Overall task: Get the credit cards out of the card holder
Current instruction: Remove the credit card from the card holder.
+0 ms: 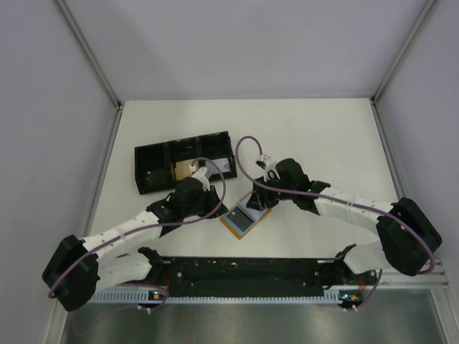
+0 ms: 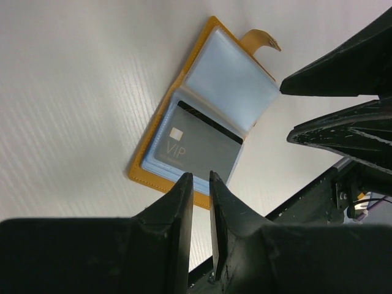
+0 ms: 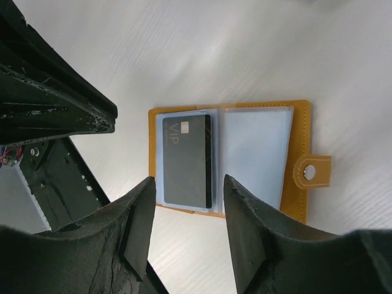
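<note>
The orange-tan card holder (image 1: 231, 223) lies open on the table between both arms. A grey credit card marked VIP (image 2: 196, 147) sits in its clear pocket; the other pocket (image 3: 254, 153) looks pale and empty. The card also shows in the right wrist view (image 3: 187, 160) and the top view (image 1: 242, 219). My left gripper (image 2: 201, 176) hovers at the holder's near edge (image 2: 147, 182), its jaws almost together with nothing between them. My right gripper (image 3: 190, 179) is open and empty, just above the empty-pocket end of the holder (image 3: 300, 141). In the top view the left gripper (image 1: 219, 208) is left of the holder and the right gripper (image 1: 252, 206) is over it.
A black three-compartment tray (image 1: 152, 172) stands behind the left arm, with a tan item (image 1: 188, 170) in the middle compartment and a pale card (image 1: 222, 166) in the right one. A black rail (image 1: 244, 271) runs along the near edge. The holder's tab (image 3: 312, 171) sticks out sideways.
</note>
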`<state>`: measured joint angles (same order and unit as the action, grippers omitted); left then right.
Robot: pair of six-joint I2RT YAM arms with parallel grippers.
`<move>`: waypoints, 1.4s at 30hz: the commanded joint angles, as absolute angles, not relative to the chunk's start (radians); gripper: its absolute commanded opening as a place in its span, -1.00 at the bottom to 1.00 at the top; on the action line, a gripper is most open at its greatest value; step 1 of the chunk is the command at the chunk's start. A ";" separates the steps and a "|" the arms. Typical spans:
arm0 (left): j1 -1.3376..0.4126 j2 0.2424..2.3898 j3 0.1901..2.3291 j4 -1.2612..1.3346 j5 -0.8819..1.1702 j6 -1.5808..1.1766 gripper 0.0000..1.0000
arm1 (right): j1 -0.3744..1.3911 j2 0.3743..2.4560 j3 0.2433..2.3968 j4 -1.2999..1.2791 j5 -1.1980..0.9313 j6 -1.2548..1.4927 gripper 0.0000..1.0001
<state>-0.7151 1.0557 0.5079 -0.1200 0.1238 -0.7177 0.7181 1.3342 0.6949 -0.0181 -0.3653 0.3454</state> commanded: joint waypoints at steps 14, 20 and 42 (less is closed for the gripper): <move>-0.713 1.319 0.483 0.107 0.245 -0.756 -0.83 | 0.695 1.580 0.672 0.227 -0.543 0.462 -0.20; -0.715 1.339 0.448 0.103 0.252 -0.752 -0.94 | 0.690 1.660 0.676 0.248 -0.571 0.482 -0.24; -0.712 1.391 0.449 0.080 0.261 -0.730 -1.00 | 0.615 1.726 0.598 0.522 -0.810 0.627 -0.83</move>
